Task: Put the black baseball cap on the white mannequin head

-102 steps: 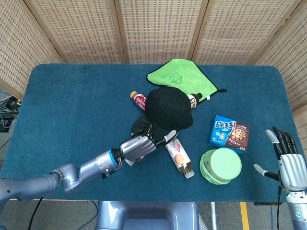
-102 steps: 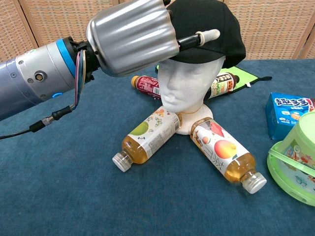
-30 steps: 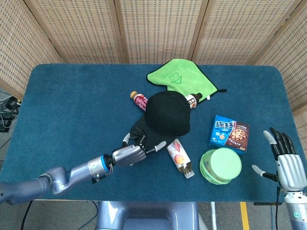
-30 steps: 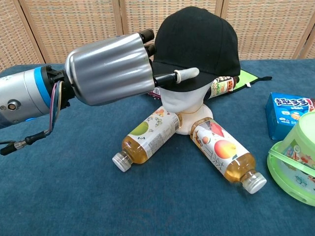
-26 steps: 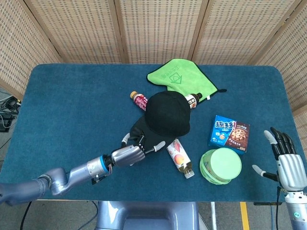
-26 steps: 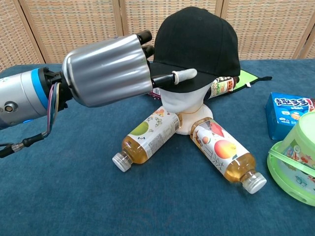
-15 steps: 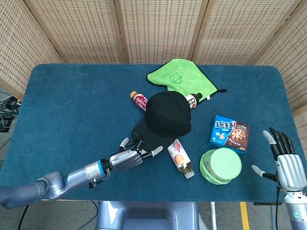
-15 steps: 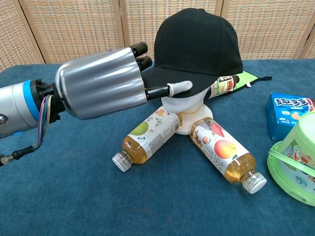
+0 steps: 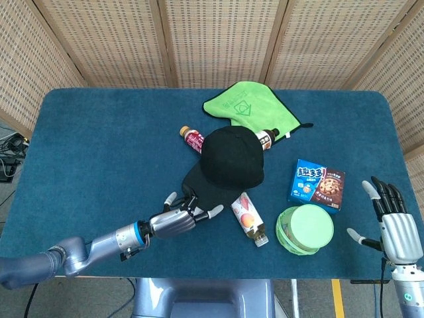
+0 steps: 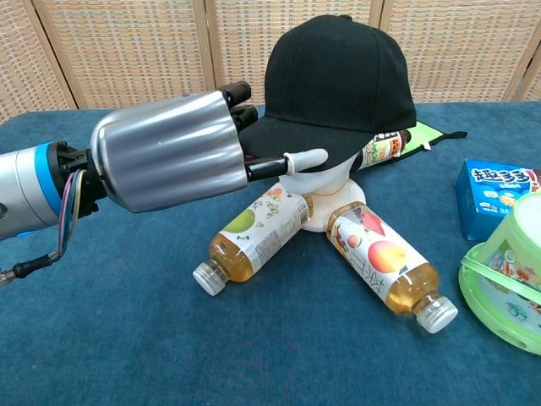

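Observation:
The black baseball cap (image 9: pixel 232 158) (image 10: pixel 338 76) sits on the white mannequin head (image 10: pixel 317 182), its brim low over the face so only the chin shows. From above, the cap hides the head. My left hand (image 9: pixel 173 222) (image 10: pixel 165 152) is at the brim's front edge, fingers spread above it and the index finger stretched out just beneath, with a visible gap. My right hand (image 9: pixel 391 225) hovers open off the table's front right corner, holding nothing.
Two juice bottles (image 10: pixel 249 237) (image 10: pixel 385 262) lie against the mannequin's base, and two more bottles (image 9: pixel 191 138) (image 9: pixel 266 138) lie behind it. A green cloth (image 9: pixel 248 109) lies further back. A blue snack box (image 9: pixel 317 184) and a green lidded tub (image 9: pixel 305 228) sit at the right.
My left hand has drawn back toward me and come lower. The cap stays on the head, its brim lower than a second ago. The right hand barely moved.

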`<state>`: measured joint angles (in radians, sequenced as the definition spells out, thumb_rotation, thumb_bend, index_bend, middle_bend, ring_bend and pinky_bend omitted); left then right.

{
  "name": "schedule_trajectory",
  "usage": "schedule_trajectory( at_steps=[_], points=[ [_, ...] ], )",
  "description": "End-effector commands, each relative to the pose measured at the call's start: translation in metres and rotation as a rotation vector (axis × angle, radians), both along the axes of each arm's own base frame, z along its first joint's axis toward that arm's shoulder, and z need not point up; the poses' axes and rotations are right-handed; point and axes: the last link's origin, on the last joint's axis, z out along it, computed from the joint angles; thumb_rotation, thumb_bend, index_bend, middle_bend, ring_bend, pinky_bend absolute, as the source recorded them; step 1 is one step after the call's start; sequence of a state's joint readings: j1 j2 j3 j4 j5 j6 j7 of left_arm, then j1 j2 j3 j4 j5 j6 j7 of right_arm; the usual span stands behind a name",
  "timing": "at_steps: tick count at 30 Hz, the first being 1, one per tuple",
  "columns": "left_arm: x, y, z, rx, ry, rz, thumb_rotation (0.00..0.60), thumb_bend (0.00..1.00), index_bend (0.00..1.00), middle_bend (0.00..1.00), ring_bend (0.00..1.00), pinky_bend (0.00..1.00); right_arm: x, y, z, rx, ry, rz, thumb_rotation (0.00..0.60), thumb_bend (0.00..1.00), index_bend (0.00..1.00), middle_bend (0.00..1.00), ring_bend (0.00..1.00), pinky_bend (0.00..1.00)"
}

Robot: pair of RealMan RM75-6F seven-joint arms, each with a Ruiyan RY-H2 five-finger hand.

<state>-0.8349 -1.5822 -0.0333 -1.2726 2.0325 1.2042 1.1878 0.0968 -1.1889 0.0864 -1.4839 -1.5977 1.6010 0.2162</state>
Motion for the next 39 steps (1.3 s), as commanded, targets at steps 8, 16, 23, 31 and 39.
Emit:
schedule_trajectory(
  at_steps=[8, 16, 23, 31, 39],
  points=[
    [0.003, -0.002, -0.001, -0.017, -0.015, 0.006, 0.6, 0.0, 0.12, 0.8, 0.57, 0.48, 0.0, 0.0, 0.001, -0.003, -0.001, 0.001, 0.6, 0.05, 0.0, 0.0, 0.0, 0.0],
    [0.002, -0.004, -0.003, -0.032, -0.01, 0.043, 0.6, 0.0, 0.06, 0.67, 0.57, 0.48, 0.0, 0.0, 0.001, -0.007, -0.001, 0.001, 0.6, 0.05, 0.0, 0.0, 0.0, 0.0],
    [-0.004, -0.014, -0.001, -0.04, -0.032, 0.038, 0.6, 0.0, 0.03, 0.67, 0.56, 0.48, 0.0, 0.0, 0.001, -0.006, 0.0, 0.001, 0.6, 0.05, 0.0, 0.0, 0.0, 0.0],
    [-0.02, -0.035, 0.012, -0.056, -0.138, 0.033, 0.6, 0.0, 0.0, 0.66, 0.55, 0.48, 0.001, 0.0, 0.0, -0.004, 0.007, 0.0, 0.6, 0.05, 0.0, 0.0, 0.0, 0.0],
    [-0.048, -0.056, 0.038, -0.058, -0.407, 0.185, 0.6, 0.0, 0.0, 0.56, 0.47, 0.41, 0.001, 0.0, -0.002, -0.002, 0.014, 0.001, 0.6, 0.05, 0.0, 0.0, 0.0, 0.0]
  ],
)
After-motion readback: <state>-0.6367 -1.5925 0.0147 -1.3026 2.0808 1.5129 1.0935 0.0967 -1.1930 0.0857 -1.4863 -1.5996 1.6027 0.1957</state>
